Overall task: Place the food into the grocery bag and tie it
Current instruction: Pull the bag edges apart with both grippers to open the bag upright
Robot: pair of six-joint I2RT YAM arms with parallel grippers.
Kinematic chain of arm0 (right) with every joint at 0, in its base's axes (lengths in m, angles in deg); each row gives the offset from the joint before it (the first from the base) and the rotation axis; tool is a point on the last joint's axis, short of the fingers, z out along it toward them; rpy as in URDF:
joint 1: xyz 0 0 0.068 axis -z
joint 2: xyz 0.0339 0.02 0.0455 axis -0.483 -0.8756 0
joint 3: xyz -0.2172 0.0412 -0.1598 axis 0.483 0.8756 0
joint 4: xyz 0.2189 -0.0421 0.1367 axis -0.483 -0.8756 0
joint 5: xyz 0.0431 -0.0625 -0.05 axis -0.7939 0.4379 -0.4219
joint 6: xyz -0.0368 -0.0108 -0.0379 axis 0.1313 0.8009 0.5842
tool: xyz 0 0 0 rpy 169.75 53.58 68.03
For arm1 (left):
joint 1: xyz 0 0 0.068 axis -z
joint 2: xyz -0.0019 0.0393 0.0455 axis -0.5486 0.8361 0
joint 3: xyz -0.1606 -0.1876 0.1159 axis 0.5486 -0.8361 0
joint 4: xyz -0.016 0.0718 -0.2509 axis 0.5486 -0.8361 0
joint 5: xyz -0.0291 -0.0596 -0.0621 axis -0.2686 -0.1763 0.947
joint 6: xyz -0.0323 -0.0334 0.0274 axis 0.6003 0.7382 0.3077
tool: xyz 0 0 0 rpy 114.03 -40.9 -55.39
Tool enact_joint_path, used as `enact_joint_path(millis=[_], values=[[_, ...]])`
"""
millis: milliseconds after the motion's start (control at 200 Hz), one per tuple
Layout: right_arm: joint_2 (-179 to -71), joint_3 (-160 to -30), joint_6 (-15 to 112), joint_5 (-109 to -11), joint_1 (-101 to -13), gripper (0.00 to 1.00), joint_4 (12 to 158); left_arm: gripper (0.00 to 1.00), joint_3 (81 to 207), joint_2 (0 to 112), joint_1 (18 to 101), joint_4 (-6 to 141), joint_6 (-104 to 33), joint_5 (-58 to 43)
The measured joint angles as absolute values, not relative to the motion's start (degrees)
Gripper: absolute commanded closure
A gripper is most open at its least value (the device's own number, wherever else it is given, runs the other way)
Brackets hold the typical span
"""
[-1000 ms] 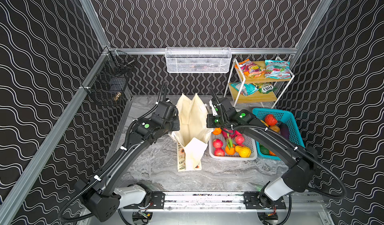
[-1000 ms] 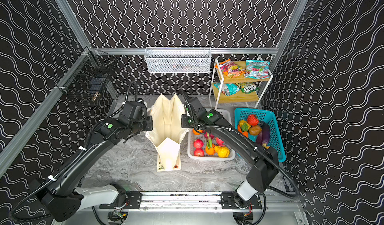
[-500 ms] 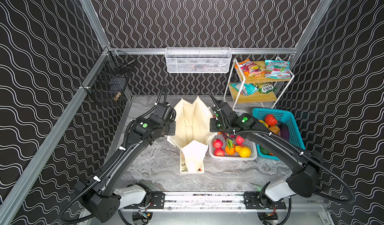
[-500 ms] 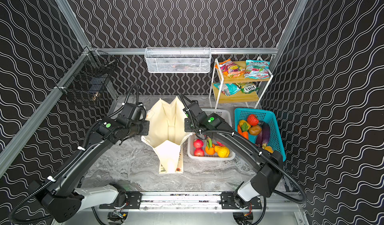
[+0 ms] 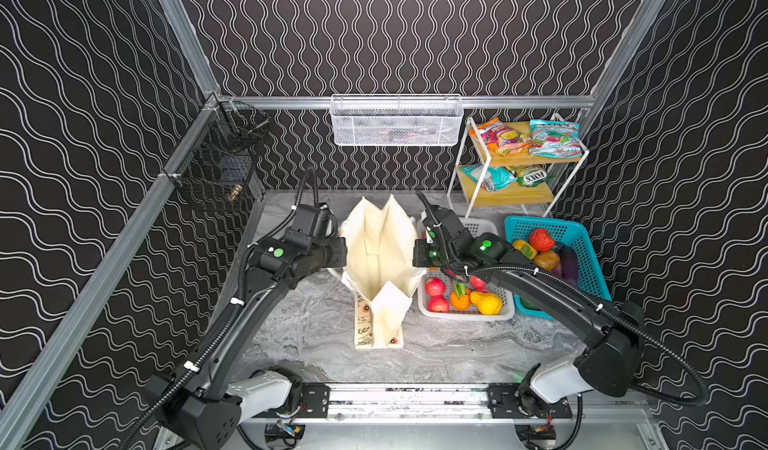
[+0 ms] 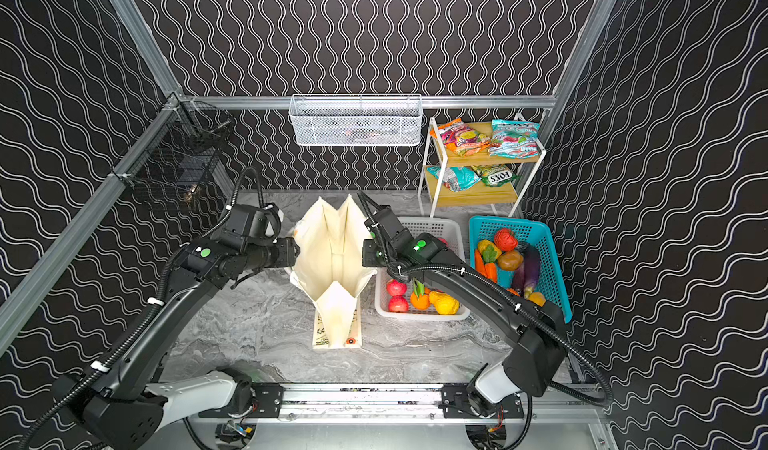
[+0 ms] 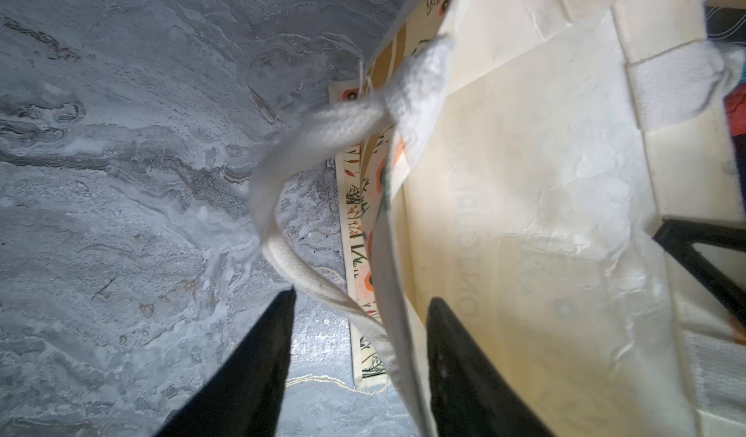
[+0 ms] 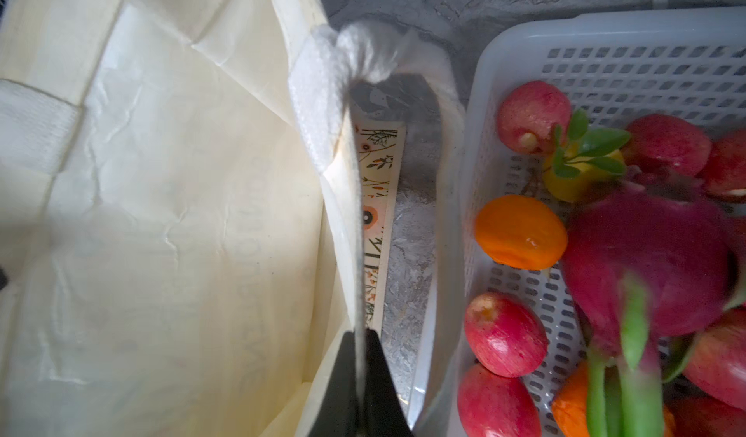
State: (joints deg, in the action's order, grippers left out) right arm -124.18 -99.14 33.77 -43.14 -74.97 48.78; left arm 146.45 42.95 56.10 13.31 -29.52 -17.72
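Cream grocery bag (image 5: 380,256): one; white basket (image 5: 461,315), teal basket (image 5: 592,269): two.

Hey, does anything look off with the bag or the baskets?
Nothing has spilled. On the grocery bag, the near end fold caves inward, narrowing the mouth. Only the right pincer is shut on its rim; the left pincer straddles the opposite rim with jaws apart.

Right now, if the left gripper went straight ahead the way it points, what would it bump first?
Most likely the grocery bag: the left gripper stands open over its rim, so the cloth wall comes first. The white strap handle loops just ahead of one finger, though depth is unclear.
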Motion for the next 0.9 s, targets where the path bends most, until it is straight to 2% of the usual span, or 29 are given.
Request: enact_joint_path(millis=[140, 315, 531, 761, 901], values=[[-124.5, -99.1, 33.6, -43.4, -75.2, 1.00, 49.8, 0.77, 144.8, 43.2, 55.8, 14.9, -29.5, -12.2], [-124.1, -98.8, 33.2, -43.4, -75.3, 1.00, 50.2, 1.00, 145.5, 43.3, 55.4, 15.0, -29.3, -10.1], [-123.5, -99.7, 32.7, -38.9, -75.5, 1.00, 46.9, 1.00, 148.5, 44.5, 54.4, 11.0, -31.3, -15.1], [-127.6, -107.4, 32.7, -27.6, -75.6, 1.00, 36.5, 1.00, 153.8, 47.5, 53.9, 2.7, -36.0, -29.1], [-130.7, -110.1, 32.4, -22.1, -75.3, 1.00, 31.6, 1.00, 153.6, 50.0, 50.4, -1.0, -38.5, -36.1]])
